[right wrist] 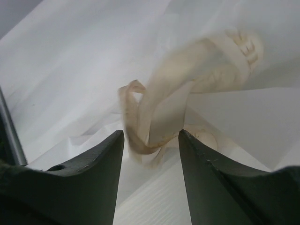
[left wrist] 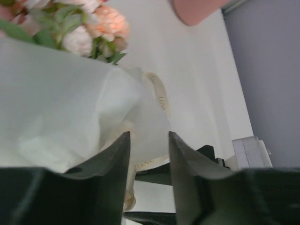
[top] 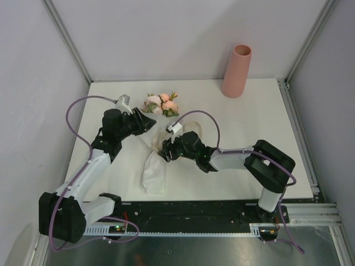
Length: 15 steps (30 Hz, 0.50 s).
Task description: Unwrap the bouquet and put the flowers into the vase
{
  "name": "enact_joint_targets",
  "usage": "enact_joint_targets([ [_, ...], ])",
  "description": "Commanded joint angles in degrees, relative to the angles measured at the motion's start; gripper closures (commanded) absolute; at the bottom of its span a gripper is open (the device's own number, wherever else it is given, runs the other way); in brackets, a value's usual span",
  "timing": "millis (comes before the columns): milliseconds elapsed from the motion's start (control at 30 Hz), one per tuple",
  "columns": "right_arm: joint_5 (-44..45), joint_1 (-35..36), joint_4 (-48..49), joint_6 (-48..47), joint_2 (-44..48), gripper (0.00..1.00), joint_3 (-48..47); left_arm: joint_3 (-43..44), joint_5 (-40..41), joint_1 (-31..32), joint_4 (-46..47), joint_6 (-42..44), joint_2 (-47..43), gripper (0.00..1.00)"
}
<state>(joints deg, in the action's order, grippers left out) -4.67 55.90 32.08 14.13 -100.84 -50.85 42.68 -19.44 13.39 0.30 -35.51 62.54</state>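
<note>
**Top external view.** The bouquet (top: 158,133) lies on the white counter (top: 249,122), left of centre. Its flowers (top: 162,103) point toward the far edge. Its white paper (top: 154,174) trails toward the near edge. The vase (top: 237,71) stands upright at the far right, well apart from the bouquet. The left pincer (top: 148,123) sits just beside the wrap, below the blooms. The right pincer (top: 165,151) is at the paper's middle from the right. From this height I cannot tell the jaw spacing of either one.

**Left wrist view.** The left pincer (left wrist: 149,140) is spread, with a clear gap between its fingers (left wrist: 115,159) and nothing pinched. The paper (left wrist: 61,108) fills the left of the view, with the flowers (left wrist: 101,26) at its top. A cream printed ribbon (left wrist: 160,98) runs down the paper's edge. The base of the vase (left wrist: 197,8) shows at the top.

**Right wrist view.** The right pincer (right wrist: 151,140) is spread. A loop of the ribbon (right wrist: 157,112) hangs over the gap. Whether it touches a finger cannot be told; it is not clamped. Paper (right wrist: 84,70) fills the background.
</note>
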Motion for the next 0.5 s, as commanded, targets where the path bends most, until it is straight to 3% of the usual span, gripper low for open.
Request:
enact_joint_targets([
  [0, 4.13, 0.63, 3.39, -3.18, -2.73, 0.43, -3.06, 1.33, 8.85, 0.29, -8.14, 3.06, -3.62, 0.49],
  [67, 7.67, 1.39, 3.40, -4.93, -4.25, 0.43, -3.96, 0.39, 12.62, 0.25, -12.08, 2.90, -5.91, 0.43],
  [200, 14.75, 3.11, 3.67, -7.89, -6.79, 0.49, -5.22, -4.75, 16.13, 0.24, -17.01, 0.45, -11.61, 0.40],
  [367, 20.62, 4.38, 3.55, -9.16, -6.64, 0.66, -5.48, -14.95, 13.77, 0.39, -17.39, -4.52, -15.91, 0.40],
  [467, 23.49, 5.70, 4.45, -11.59, -4.93, 0.68, -5.49, -18.35, 12.60, 0.55, -16.63, -6.36, -15.54, 0.41],
])
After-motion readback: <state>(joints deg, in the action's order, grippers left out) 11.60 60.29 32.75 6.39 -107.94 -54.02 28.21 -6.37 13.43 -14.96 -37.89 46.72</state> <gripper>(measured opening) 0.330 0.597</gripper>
